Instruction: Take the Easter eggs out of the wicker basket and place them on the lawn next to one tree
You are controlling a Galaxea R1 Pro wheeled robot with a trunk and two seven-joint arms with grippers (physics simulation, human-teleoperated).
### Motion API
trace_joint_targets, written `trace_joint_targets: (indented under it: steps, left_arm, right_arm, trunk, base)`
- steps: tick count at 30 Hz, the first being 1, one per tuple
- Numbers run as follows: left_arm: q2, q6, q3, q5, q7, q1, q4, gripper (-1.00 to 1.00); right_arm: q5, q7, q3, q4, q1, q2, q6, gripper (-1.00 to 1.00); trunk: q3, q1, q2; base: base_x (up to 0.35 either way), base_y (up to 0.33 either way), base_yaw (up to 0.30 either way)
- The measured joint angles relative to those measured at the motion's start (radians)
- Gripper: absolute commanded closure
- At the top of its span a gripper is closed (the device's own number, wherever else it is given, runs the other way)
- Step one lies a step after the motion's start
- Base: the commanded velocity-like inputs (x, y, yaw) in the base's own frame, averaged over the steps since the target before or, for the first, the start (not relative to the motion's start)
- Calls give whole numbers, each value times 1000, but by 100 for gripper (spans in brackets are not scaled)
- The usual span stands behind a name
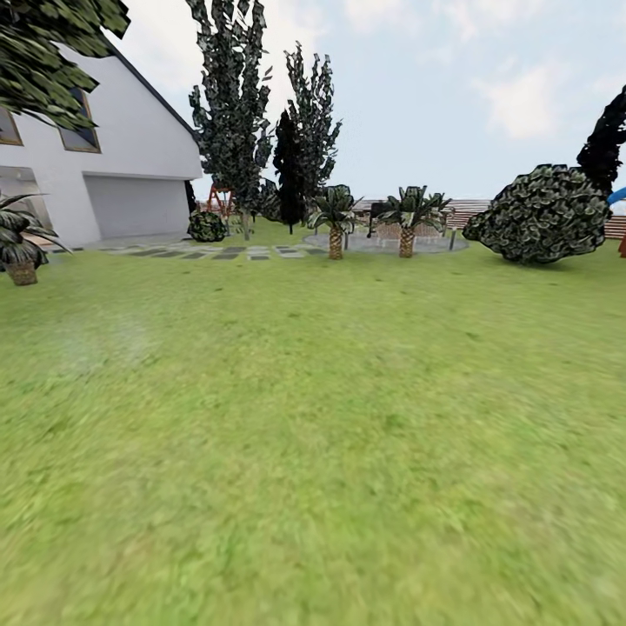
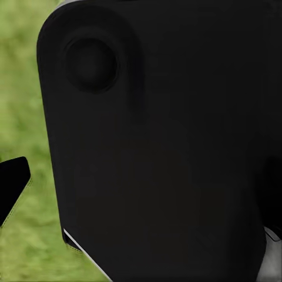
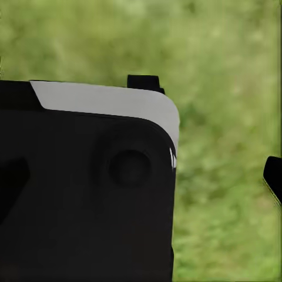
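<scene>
Green lawn point(image 1: 313, 452) runs from the foreground of the head view back to the far side of the garden, with no arm over it. White house point(image 1: 104, 165) at rear left, with a grey garage door point(image 1: 137, 205) and a line of grey stepping stones point(image 1: 217, 253) leading right from it. Two short palms point(image 1: 336, 217) stand on a round paved patch point(image 1: 382, 243) at centre rear; tall narrow dark-leaved trees point(image 1: 233, 104) rise behind them. Large round dark bush point(image 1: 541, 214) at rear right, brown slat fence point(image 1: 469, 211) behind it. Potted palm point(image 1: 19, 243) at left edge. Left wrist view: black robot housing point(image 2: 158, 141) blocks most of the frame, blurred grass point(image 2: 23, 106) beside it; finger state cannot be told. Right wrist view: black and white housing point(image 3: 88, 182) over blurred grass point(image 3: 229, 117); grip state likewise cannot be told.
</scene>
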Motion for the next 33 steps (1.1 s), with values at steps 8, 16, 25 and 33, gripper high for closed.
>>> trace_joint_targets:
  steps: [8,16,25,33]
  left_arm:
    - [0,0,0,0,0,0,0,-100]
    - [0,0,0,0,0,0,0,-100]
    - [0,0,0,0,0,0,0,-100]
    - [0,0,0,0,0,0,-1,-100]
  right_arm:
    - [0,0,0,0,0,0,0,-100]
    - [0,0,0,0,0,0,0,-100]
    - [0,0,0,0,0,0,0,-100]
    - [0,0,0,0,0,0,0,-100]
  trunk:
    - [0,0,0]
    - [0,0,0]
    - [0,0,0]
    - [0,0,0]
  base:
    - [340,0,0]
    - [340,0,0]
    - [340,0,0]
    - [340,0,0]
